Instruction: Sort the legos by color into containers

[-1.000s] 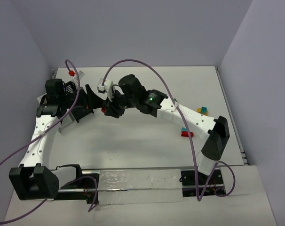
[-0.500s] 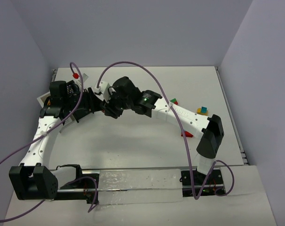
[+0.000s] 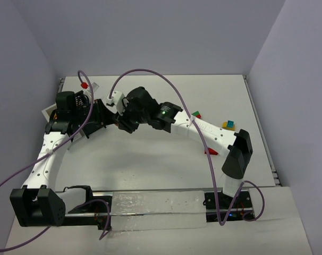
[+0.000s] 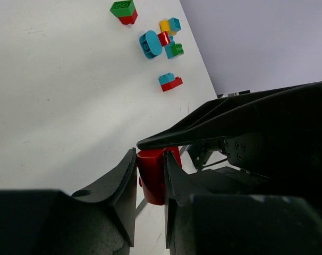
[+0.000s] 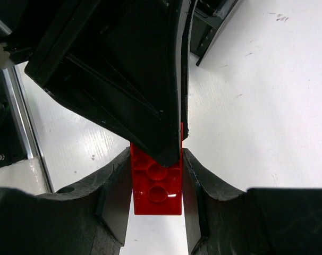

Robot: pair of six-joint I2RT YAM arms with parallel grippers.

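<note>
The left jaws are narrow and clamped on a red brick (image 4: 150,183), with one black finger (image 4: 118,186) against each side of it. The right jaws hold the same red brick from the opposite end. Its underside, with round sockets, shows between the right fingers (image 5: 116,186), and a left finger overlaps the brick's far end. In the top view the two pairs of jaws meet tip to tip over the table (image 3: 150,164), and the brick between them is hidden. The containers (image 3: 47,112) lie behind the left jaws, mostly covered by the left arm (image 3: 44,151). Well beyond the left jaws, on the table, lie a green-on-red brick (image 4: 124,10), a small cluster with a cyan rounded piece (image 4: 150,43), and a teal-on-red pair (image 4: 170,82).
</note>
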